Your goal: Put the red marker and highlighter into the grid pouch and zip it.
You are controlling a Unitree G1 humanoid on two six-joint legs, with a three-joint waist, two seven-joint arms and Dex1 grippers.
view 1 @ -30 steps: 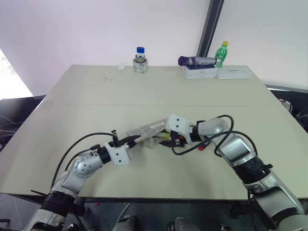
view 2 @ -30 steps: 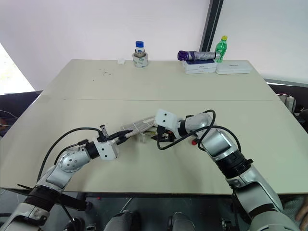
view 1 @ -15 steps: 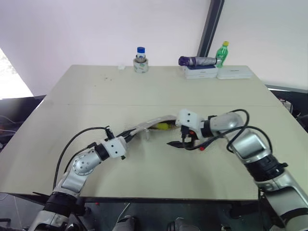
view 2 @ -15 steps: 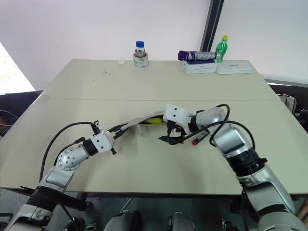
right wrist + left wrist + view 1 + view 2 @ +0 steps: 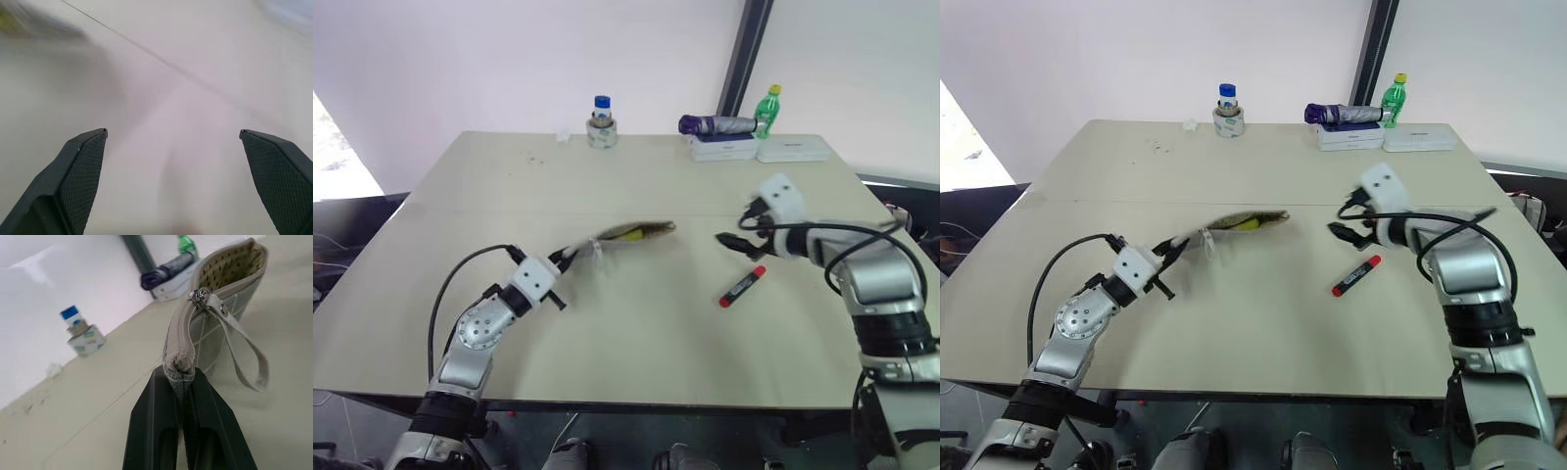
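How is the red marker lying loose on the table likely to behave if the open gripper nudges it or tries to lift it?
The red marker looks slim and round, so a sideways nudge would probably roll it across the smooth table. It seems rigid and light, so it should lift without bending. Its narrow body may slip or pivot if the right gripper closes off-centre.

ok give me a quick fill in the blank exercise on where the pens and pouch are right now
1. The short red marker with a black middle lies on the ____.
2. The stubby yellow highlighter sits inside the grey grid-lined fabric ____.
3. The left hand is ____ on the pouch's end.
4. The right hand is open and holds ____.

Missing words: table; pouch; shut; nothing
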